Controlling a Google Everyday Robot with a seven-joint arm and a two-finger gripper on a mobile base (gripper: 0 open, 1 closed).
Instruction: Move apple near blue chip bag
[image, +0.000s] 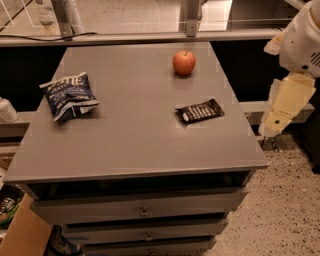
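Note:
The apple (184, 62), small, round and red-orange with a short dark stem, sits at the back right of the grey tabletop (135, 135). The blue chip bag (69, 95), dark navy with white lettering and wrinkled foil, lies at the left side of the table, far from the apple. White and pale yellow segments of my arm (287, 100) show, off the table's right edge. My gripper itself is in view, and nothing touches the apple or the bag.
A flat black rectangular packet (200, 110) with white print lies right of centre, in front of the apple. The table has drawers (144, 212) below. A rail (150, 37) runs behind it. A cardboard box (22, 235) stands on the floor at lower left.

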